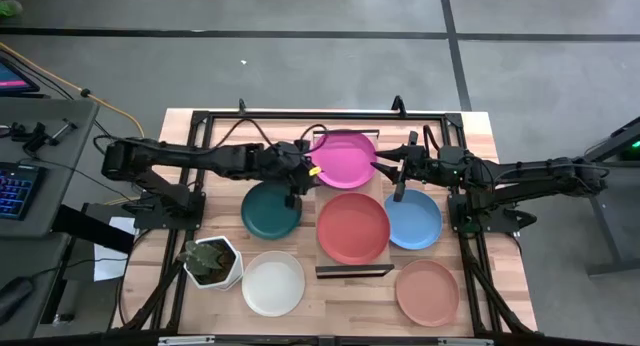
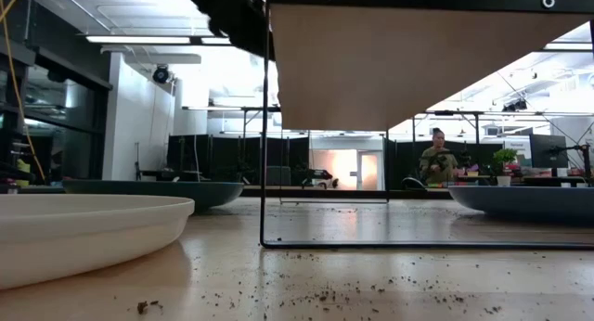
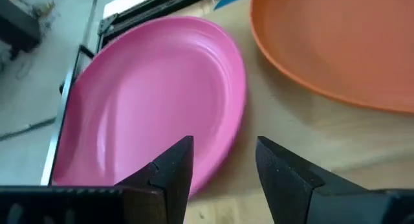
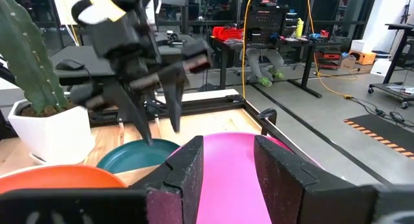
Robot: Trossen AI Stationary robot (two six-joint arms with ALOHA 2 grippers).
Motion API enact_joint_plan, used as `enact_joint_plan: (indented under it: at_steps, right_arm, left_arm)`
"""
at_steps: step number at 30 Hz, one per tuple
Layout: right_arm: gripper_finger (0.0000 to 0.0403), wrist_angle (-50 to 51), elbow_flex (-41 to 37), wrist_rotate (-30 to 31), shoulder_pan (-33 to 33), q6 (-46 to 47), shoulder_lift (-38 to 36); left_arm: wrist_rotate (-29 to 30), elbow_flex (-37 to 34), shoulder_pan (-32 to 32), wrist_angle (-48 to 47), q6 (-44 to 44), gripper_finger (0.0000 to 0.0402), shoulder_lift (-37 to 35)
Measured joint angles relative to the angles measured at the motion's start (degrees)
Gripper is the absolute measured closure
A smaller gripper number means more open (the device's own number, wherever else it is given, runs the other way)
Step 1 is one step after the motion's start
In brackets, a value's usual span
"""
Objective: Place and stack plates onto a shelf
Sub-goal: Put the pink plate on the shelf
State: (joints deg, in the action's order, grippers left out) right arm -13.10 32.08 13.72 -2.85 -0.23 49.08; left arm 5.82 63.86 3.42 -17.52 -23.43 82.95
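The magenta plate (image 1: pixel 343 158) lies flat on the far end of the shelf (image 1: pixel 354 269), and the coral red plate (image 1: pixel 353 227) lies on the shelf's near part. On the table around the shelf rest the dark teal plate (image 1: pixel 272 210), white plate (image 1: pixel 273 283), light blue plate (image 1: pixel 413 218) and salmon tan plate (image 1: pixel 427 292). My left gripper (image 1: pixel 308 172) is open at the magenta plate's left rim (image 3: pixel 228 146), one finger over the plate and one over the bare wood. My right gripper (image 1: pixel 383 169) is open at its right rim, and the plate (image 4: pixel 226 175) shows between its fingers. My left gripper stands astride the magenta plate's left rim (image 3: pixel 220 160), coming slanting down from the table's left; I cannot tell whether a finger touches it. My right gripper comes nearly level from the table's right, with the plate's right rim (image 4: pixel 228 185) between its fingers; touch cannot be told.
A white hexagonal pot with a cactus (image 1: pixel 212 261) stands near the table's left front. The shelf stands raised on a thin dark frame (image 2: pixel 264 126). In the low view the white plate (image 2: pixel 83 228) fills the near left. A person (image 2: pixel 436 159) stands far back in the room.
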Motion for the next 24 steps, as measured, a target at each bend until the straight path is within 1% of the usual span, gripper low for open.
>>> enact_joint_plan:
  at_steps: [4, 6, 8, 10, 12, 14, 16, 18, 21, 24]
  right_arm:
    - [0.0276, 0.0, 0.0, 0.0, 0.0, 0.3, 0.0]
    - [0.0276, 0.3, 0.0, 0.0, 0.0, 0.3, 0.0]
    - [0.0276, 0.4, 0.0, 0.0, 0.0, 0.3, 0.0]
    - [0.0276, 0.6, 0.0, 0.0, 0.0, 0.5, 0.0]
    - [0.0276, 0.7, 0.0, 0.0, 0.0, 1.6, 0.0]
    - [0.0276, 1.1, 0.0, 0.0, 0.0, 1.8, 0.0]
    - [0.0276, 1.3, 0.0, 0.0, 0.0, 1.7, 0.0]
    - [0.0276, 1.5, 0.0, 0.0, 0.0, 1.7, 0.0]
    - [0.0276, 1.5, 0.0, 0.0, 0.0, 1.7, 0.0]
    - [0.0276, 1.2, 0.0, 0.0, -0.2, 1.8, 0.0]
  left_arm:
    - [0.0, -0.3, -0.7, -3.6, 5.5, 0.0245, -4.9]
    - [-0.6, -1.0, -1.3, -3.2, 8.5, 0.0245, -7.1]
    - [-1.7, -3.1, -1.6, -2.6, 10.0, 0.0245, -9.4]
    - [-2.2, -6.1, -2.1, 1.3, 10.7, 0.0245, -11.4]
    - [-2.3, -10.7, -2.2, 5.9, 11.4, 0.0245, -13.7]
    - [-2.3, -15.7, -2.0, 13.1, 12.2, 0.0245, -15.6]
    - [-2.1, -20.6, -1.4, 18.4, 13.1, 0.0245, -17.9]
    - [-2.1, -24.4, -0.7, 24.7, 14.1, 0.0245, -19.7]
    - [-2.1, -28.7, 0.5, 31.7, 15.7, 0.0245, -22.7]
    - [-2.1, -31.8, 1.5, 35.4, 16.3, 0.0245, -25.1]
